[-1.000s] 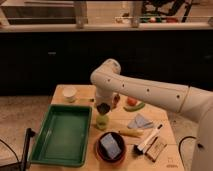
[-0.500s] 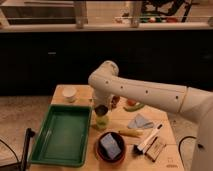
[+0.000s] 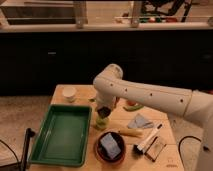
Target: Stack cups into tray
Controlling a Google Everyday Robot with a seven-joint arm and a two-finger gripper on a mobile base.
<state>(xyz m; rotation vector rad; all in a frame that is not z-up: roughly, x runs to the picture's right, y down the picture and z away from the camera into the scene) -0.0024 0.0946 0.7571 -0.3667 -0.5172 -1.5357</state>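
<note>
Currently the end effector (image 3: 103, 112) – grip unreadable – hangs over the pale green cup (image 3: 101, 123); sponge (image 3: 109, 146) fills the bowl (image 3: 98, 152).

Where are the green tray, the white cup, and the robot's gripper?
green tray (image 3: 62, 132), camera view, bare floor of the tray.
white cup (image 3: 69, 93), camera view, middle of the cup.
gripper (image 3: 103, 113), camera view, its tip, over the pale green cup (image 3: 101, 123).

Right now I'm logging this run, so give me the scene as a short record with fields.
gripper: low over the table, right of the tray, directly above the pale green cup
pale green cup: on the table beside the tray's right rim
white cup: on the table behind the tray
tray: green, no cups inside
bowl: dark red, holds a blue sponge
stacking: not yet in the tray
</note>
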